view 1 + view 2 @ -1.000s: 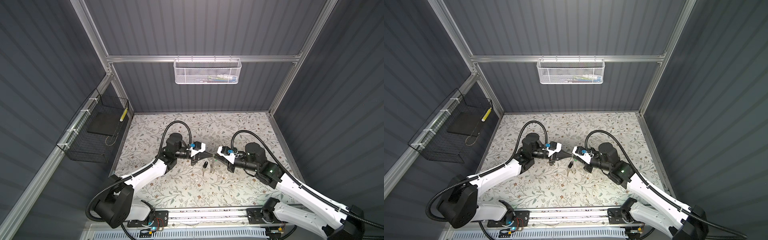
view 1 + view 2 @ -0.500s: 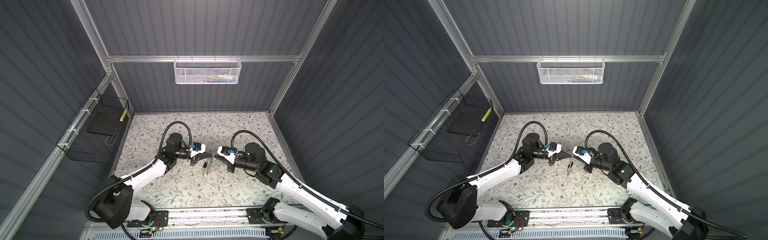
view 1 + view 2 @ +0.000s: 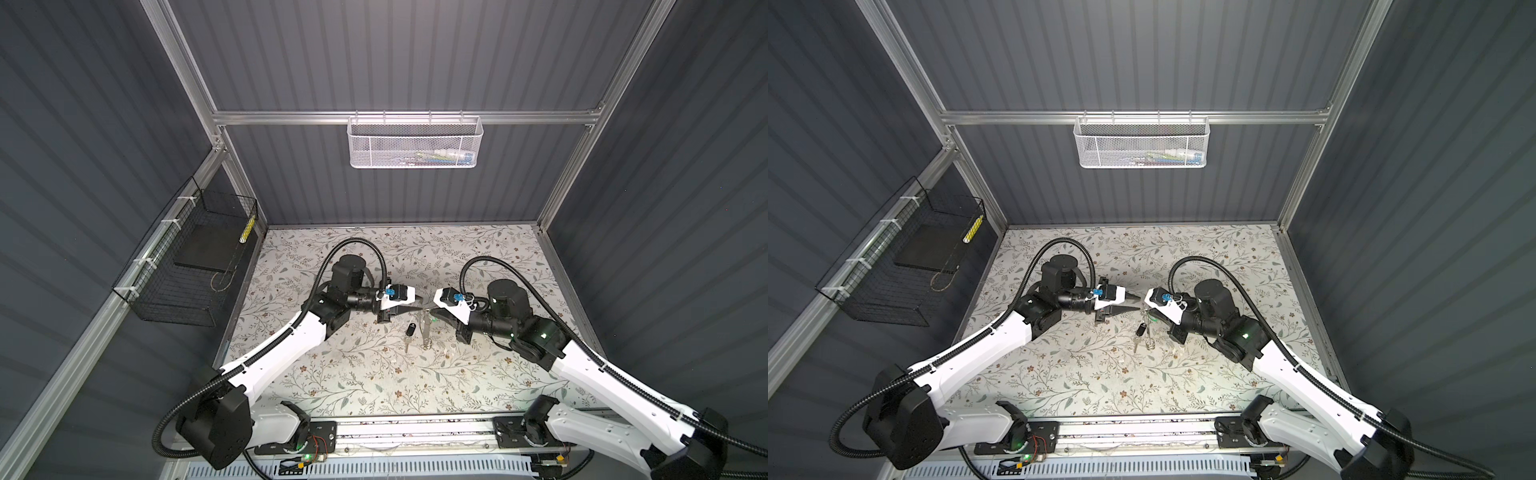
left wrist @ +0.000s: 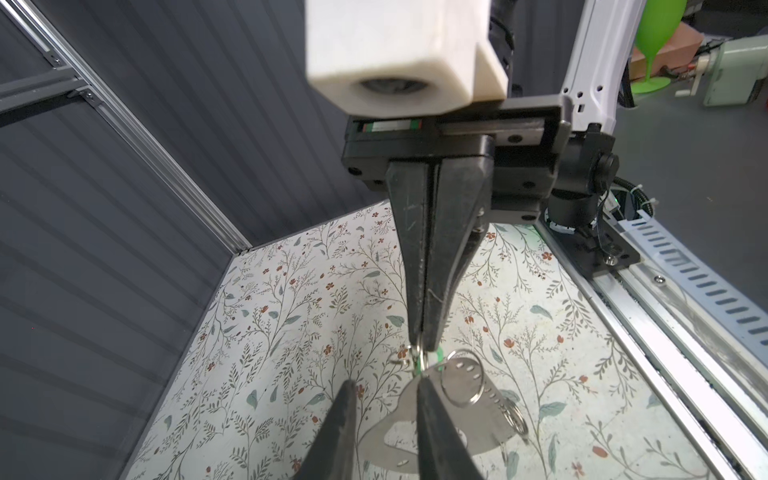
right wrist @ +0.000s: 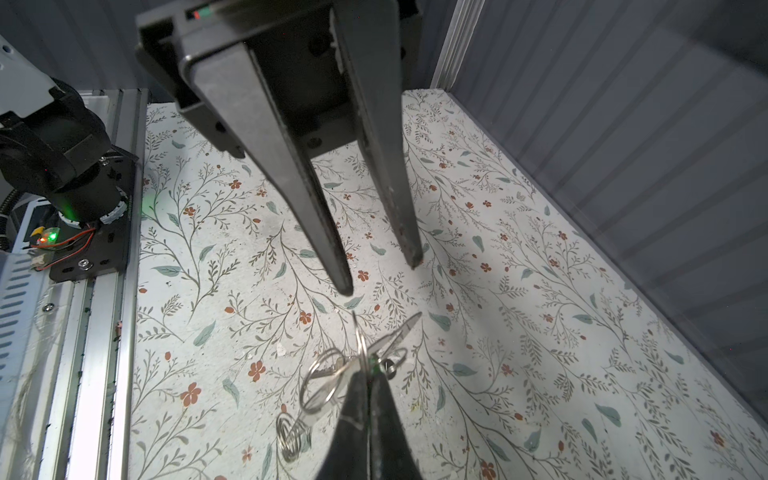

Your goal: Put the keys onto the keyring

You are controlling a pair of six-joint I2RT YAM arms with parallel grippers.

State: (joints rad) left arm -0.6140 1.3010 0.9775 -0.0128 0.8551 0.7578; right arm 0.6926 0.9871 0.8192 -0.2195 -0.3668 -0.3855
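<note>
Steel glinted between my two pincers, up over the middle of the floral mat (image 3: 374,374). My right pincer (image 5: 366,380) was pinched tight on a thin wire ring (image 5: 361,345), jaws pressed together. A sliver of the green tag (image 5: 376,360) peeked out beside the tips. Under that grip, in my left wrist view, hung the keyring (image 4: 390,432). Its grey plate was tilted with the oval cutout showing, and a bigger split ring (image 4: 461,382) lay against it. My left pincer (image 5: 379,274) stood part-open with a clear gap between the fingers, holding nothing. Its tips sat just short of the wire ring, nose to nose with my right one. In both top views the black-headed key (image 3: 411,329) (image 3: 1142,330) showed just below where the tips met. Whether it dangled or lay on the mat, I could not tell.
</note>
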